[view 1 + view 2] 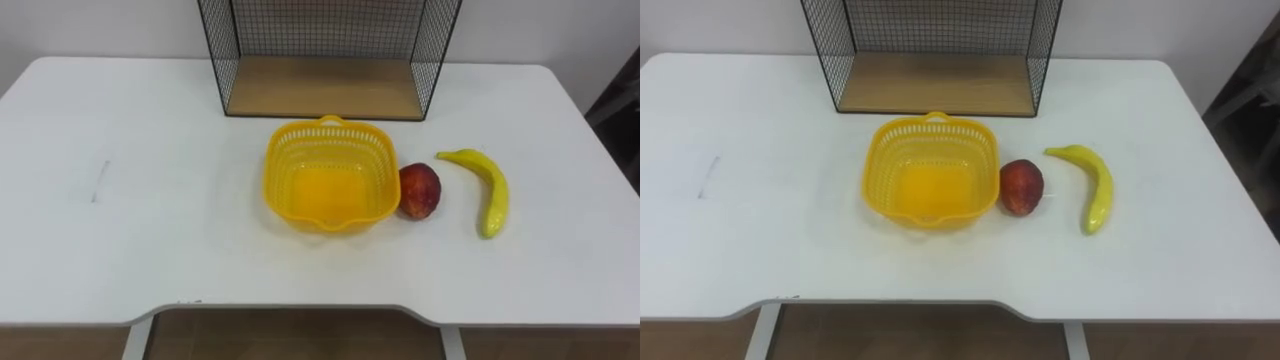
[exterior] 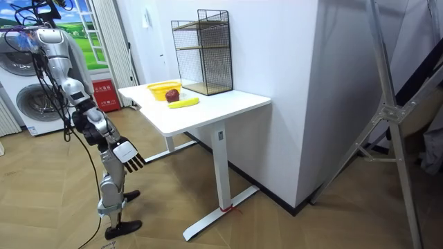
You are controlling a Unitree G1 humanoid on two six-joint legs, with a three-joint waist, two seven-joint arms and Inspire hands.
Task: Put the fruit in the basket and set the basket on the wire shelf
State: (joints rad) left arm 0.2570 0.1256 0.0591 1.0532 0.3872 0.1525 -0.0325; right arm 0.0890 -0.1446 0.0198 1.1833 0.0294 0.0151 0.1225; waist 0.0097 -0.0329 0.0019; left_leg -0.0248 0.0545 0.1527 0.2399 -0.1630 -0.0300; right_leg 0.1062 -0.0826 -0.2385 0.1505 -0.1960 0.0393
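One yellow basket [image 1: 272,168] sits empty near the middle of the white table [image 1: 150,240], its slotted walls upright and a small handle lip at the far and near rims. Two pieces of fruit lie outside it, both to its right. The first is one red round fruit [image 1: 420,190], touching or all but touching the basket's right wall. The second is one yellow banana [image 1: 490,188], a little further right and apart from the red fruit, lying curved with its stem end pointing back toward the basket. Behind the basket, at the table's far edge, stands one black wire shelf [image 1: 325,90] with a wooden floor; the basket's far rim is close to the shelf's open front but not under it. In the room view the shelf has wooden boards at more than one level. One faint dark scuff [image 1: 98,181] marks the tabletop well to the left.

The room view shows the robot standing at the table's edge on the room view's left. Its right robot hand [image 2: 127,152] hangs low beside its leg below table height, fingers straight and released, grasping nothing. A white washing machine [image 2: 28,104] stands behind it.
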